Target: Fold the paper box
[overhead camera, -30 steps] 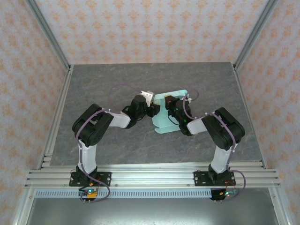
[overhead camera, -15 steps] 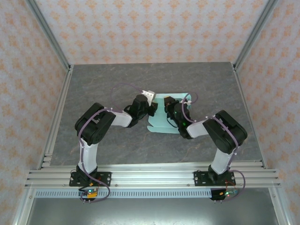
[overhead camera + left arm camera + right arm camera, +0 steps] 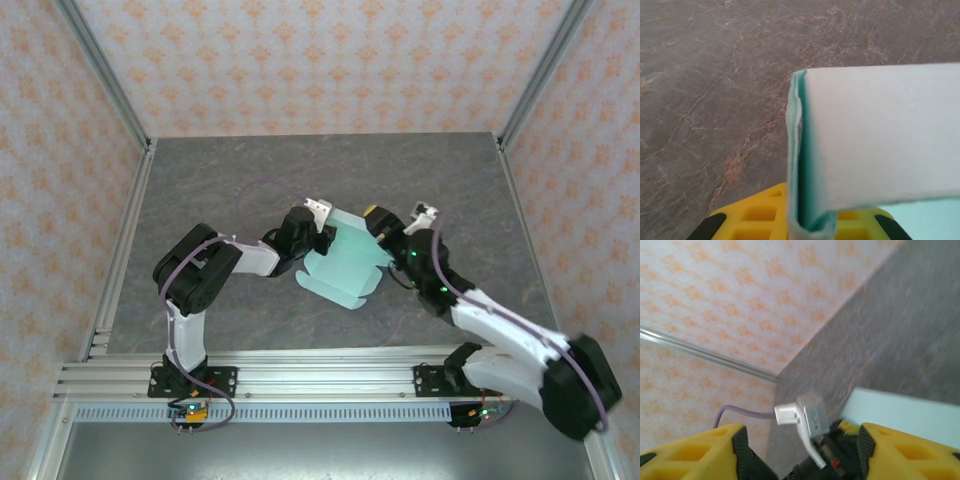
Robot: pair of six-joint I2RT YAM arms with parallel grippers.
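The paper box (image 3: pixel 345 265) is pale mint-green card, partly folded, lying mid-table with one edge lifted. My left gripper (image 3: pixel 322 238) is shut on its left edge. In the left wrist view the folded card (image 3: pixel 880 140) stands pinched between the yellow jaws of the left gripper (image 3: pixel 810 227). My right gripper (image 3: pixel 382 228) hovers just off the card's far right corner, open and holding nothing. In the right wrist view the right gripper (image 3: pixel 802 455) has its yellow fingers (image 3: pixel 690 452) wide apart, with the left wrist's white camera (image 3: pixel 810 415) and a piece of the box (image 3: pixel 905 412) beyond them.
The grey marbled tabletop (image 3: pixel 220 190) is bounded by aluminium rails (image 3: pixel 120 250) and patterned walls. The right arm's elbow (image 3: pixel 560 385) is raised high at the lower right. A purple cable (image 3: pixel 262 185) loops above the left wrist.
The right gripper has let go of the card, opened and drawn back as its arm swung out to the right. The left gripper has shut on the card's edge, and the card has shifted down-left.
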